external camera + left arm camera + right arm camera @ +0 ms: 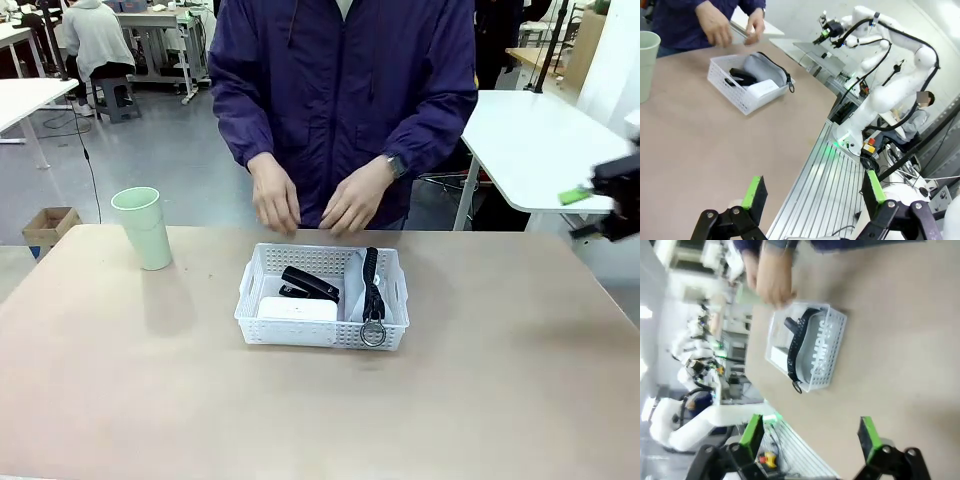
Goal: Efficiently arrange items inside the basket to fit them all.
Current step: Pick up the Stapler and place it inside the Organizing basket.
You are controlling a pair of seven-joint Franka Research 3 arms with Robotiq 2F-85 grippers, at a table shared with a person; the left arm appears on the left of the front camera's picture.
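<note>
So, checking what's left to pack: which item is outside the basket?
The pale green cup, upright on the table left of the basket; the pouch, white box and stapler lie inside it.

The counter (pixel 520 400) has a pale brown top. Behind it lies a smooth grey floor (pixel 170 160). A large white table (pixel 530 140) stands at the right, and a second white table (pixel 25 95) at the left. A small cardboard box (pixel 48 225) sits on the floor near the counter, and a grey stool (pixel 112 100) stands farther back.
</note>
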